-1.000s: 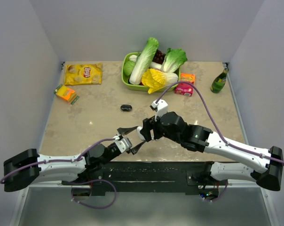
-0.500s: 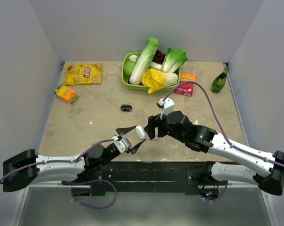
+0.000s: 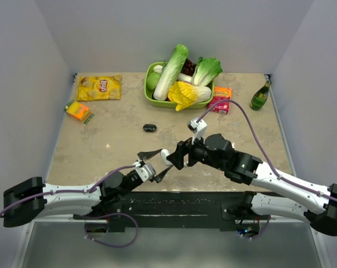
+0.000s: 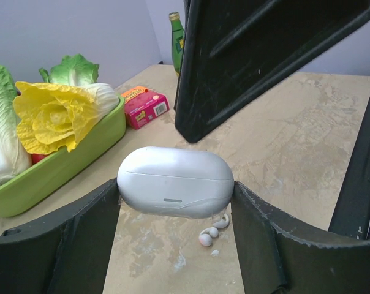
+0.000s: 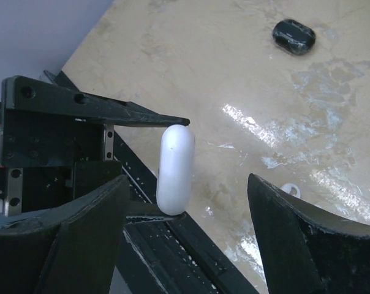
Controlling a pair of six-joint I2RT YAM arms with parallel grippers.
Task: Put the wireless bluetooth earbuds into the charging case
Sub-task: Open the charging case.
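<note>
Above the middle of the counter's near edge, the charging case (image 4: 176, 182) is held off the surface, pinched end to end between the two fingers of the left gripper (image 3: 164, 160). A small white earbud (image 4: 211, 233) lies on the counter just beneath it. The right gripper (image 3: 178, 157) faces the case, spread wide and empty. Farther in lies a black oval object (image 3: 150, 128), and a green tray (image 4: 62, 162) sits at the far edge.

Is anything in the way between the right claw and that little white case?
Nothing visible does. The charging case is clamped in the left gripper, and the open right gripper faces it directly, with only air between them.
</note>
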